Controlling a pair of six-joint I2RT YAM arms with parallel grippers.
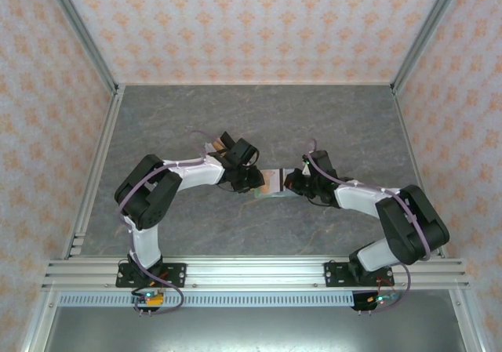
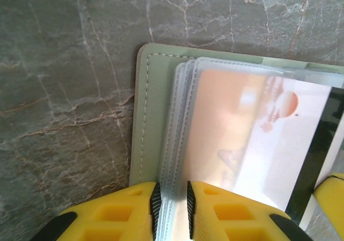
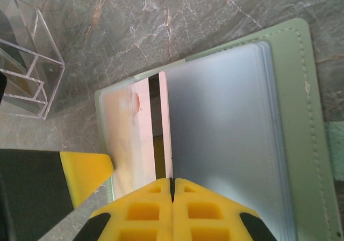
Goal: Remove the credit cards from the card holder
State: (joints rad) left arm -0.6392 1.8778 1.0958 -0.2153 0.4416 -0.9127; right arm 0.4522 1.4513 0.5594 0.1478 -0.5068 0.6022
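Top view: card holder (image 1: 271, 189) lies mid-frame on the tabletop (image 1: 251, 117).
Left wrist: left gripper (image 2: 172, 203), slightly open, is over its clear sleeves (image 2: 183, 90).
Right wrist: right gripper (image 3: 172, 190) clamps the whitish card (image 3: 126, 139) by its edge at bottom centre, probably to slide it out.

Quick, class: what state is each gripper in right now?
Left gripper: jaws slightly open at the card holder, over its clear sleeves.
Right gripper: jaws closed on a credit card.
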